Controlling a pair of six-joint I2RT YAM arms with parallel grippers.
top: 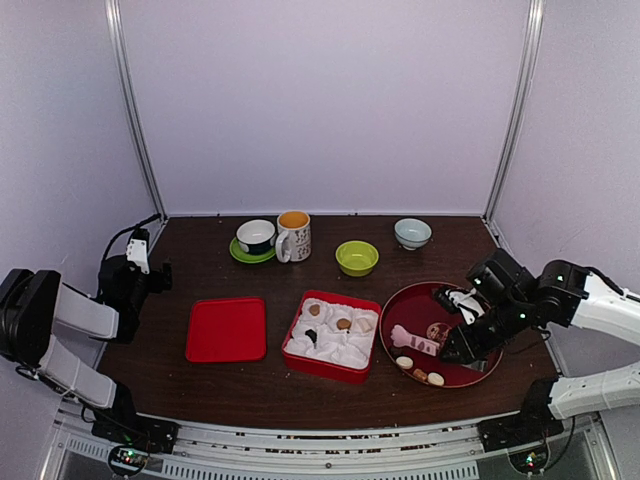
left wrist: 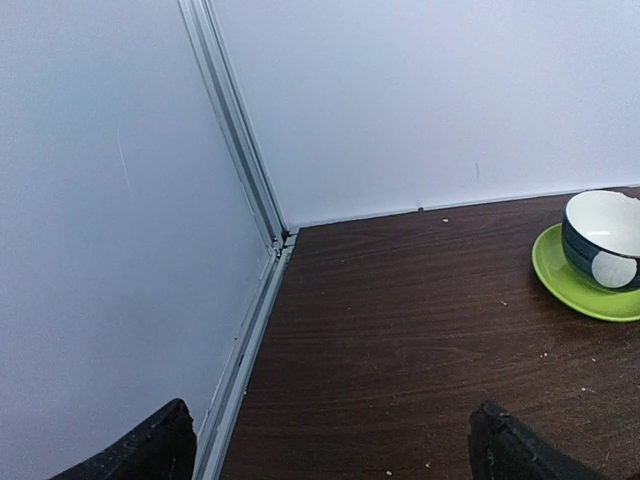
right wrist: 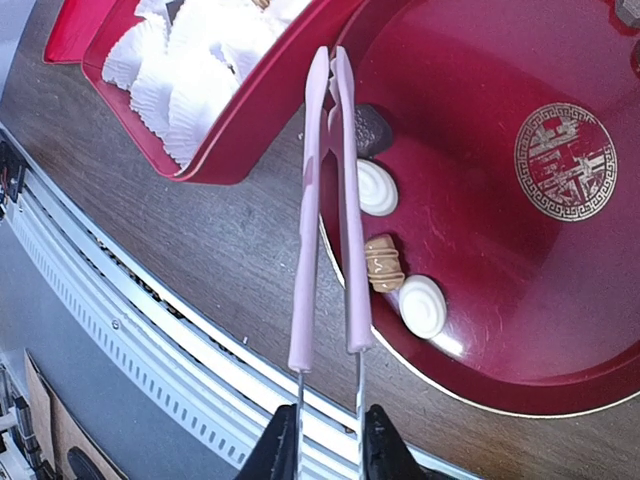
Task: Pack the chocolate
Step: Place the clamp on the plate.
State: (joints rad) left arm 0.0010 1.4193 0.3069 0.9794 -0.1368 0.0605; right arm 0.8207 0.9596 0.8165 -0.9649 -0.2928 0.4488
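Observation:
Several pieces of chocolate lie on the round dark-red plate (right wrist: 560, 300): a dark one (right wrist: 372, 130), a white swirl (right wrist: 377, 187), a tan one (right wrist: 384, 262) and another white one (right wrist: 422, 305). My right gripper (right wrist: 330, 440) is shut on the metal ends of the pink tongs (right wrist: 330, 200). The tongs' arms are squeezed together, their tips meeting just left of the dark piece, with nothing between them. The red box (top: 333, 335) of white paper cups holds a few chocolates (top: 343, 323). My left gripper (left wrist: 335, 450) hangs open over bare table at the far left.
A flat red lid (top: 227, 329) lies left of the box. Along the back stand a cup on a green saucer (top: 256, 238), a mug (top: 294, 235), a green bowl (top: 357, 257) and a pale blue bowl (top: 412, 233). The left wall rail (left wrist: 245, 330) is close to my left gripper.

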